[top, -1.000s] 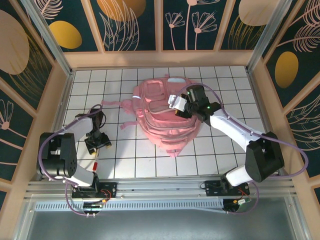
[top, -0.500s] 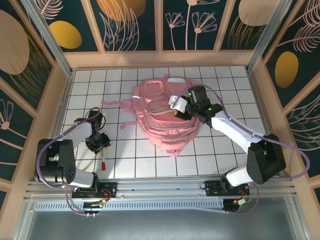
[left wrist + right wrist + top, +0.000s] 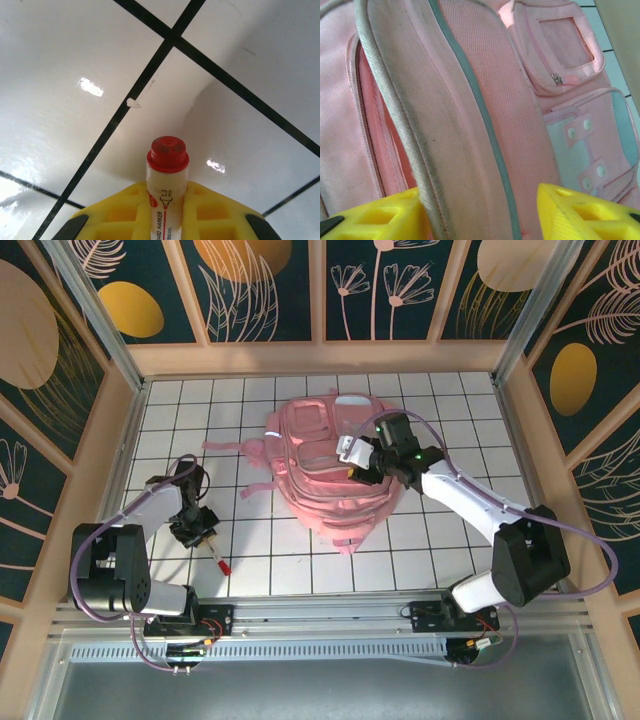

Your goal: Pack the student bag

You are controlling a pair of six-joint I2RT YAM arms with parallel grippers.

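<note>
Over on the left, the left gripper (image 3: pixel 203 536) sits low on the white tiled table (image 3: pixel 270 565), at about 8 o'clock from the pink backpack (image 3: pixel 325 495). Its yellow pads are clamped narrow on a marker (image 3: pixel 167 172), whose red cap pokes out toward 5 o'clock in the overhead view. The backpack lies flat mid-table, a touch toward 12 o'clock, and the right gripper (image 3: pixel 352 454) is on its 3 o'clock side, yellow fingers (image 3: pixel 580 212) about half apart astride a padded pink fold; whether they really pinch it is hard to call from here.
</note>
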